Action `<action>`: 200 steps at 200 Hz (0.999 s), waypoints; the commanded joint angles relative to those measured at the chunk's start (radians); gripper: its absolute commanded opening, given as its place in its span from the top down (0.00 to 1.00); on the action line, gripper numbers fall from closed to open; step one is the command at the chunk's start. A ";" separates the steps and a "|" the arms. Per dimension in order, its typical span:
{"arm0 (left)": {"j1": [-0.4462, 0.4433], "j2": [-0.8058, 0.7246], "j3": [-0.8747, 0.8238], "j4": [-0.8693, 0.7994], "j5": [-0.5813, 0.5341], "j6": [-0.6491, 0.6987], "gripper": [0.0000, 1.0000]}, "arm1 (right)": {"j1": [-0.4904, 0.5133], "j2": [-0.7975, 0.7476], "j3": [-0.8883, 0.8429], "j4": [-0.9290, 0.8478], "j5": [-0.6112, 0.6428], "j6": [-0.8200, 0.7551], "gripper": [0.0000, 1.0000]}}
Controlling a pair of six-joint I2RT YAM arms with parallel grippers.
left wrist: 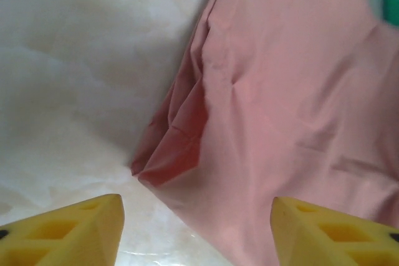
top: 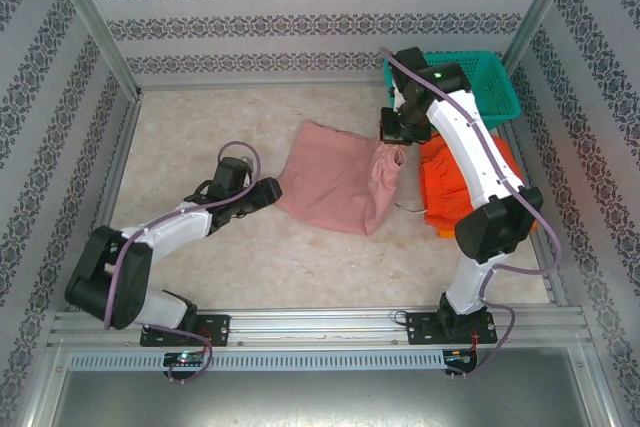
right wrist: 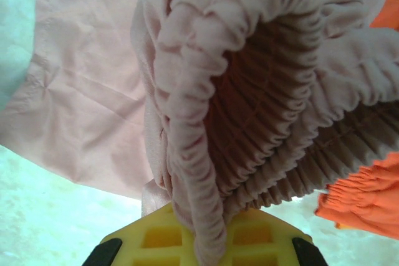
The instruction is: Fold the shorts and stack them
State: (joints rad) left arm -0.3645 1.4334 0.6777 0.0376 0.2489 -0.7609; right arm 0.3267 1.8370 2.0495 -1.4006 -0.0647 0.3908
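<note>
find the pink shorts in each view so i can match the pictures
Top external: pink shorts spread out mid-frame.
Left wrist: pink shorts cover the right half, with a folded corner at lower centre.
Right wrist: their gathered waistband bulges mid-frame, with flat cloth at left.
Shared landmark: orange shorts, right of the pink in top external, at the right edge in right wrist.

Centre: spread shorts [top: 335, 182]; just right, second shorts [top: 442, 197]; basket [top: 497, 97] behind those.

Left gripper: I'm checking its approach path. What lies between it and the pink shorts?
Only bare table: in the left wrist view, pale tabletop runs from the left gripper up to the folded corner of the pink shorts, nothing else between.
</note>
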 commanded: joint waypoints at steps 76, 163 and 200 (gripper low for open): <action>0.013 0.206 -0.013 0.108 0.032 0.017 0.82 | 0.129 0.392 0.547 -0.163 -0.061 0.075 0.99; 0.011 0.259 -0.027 0.173 0.084 -0.016 0.83 | 0.229 0.608 0.640 0.112 -0.318 0.270 0.80; 0.014 0.142 -0.041 0.125 0.070 -0.020 0.65 | 0.243 0.635 0.640 0.451 -0.619 0.469 0.28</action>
State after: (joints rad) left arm -0.3645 1.6562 0.6712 0.2264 0.3309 -0.7712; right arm 0.5598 2.4733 2.6556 -1.2098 -0.4515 0.6998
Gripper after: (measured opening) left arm 0.271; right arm 0.657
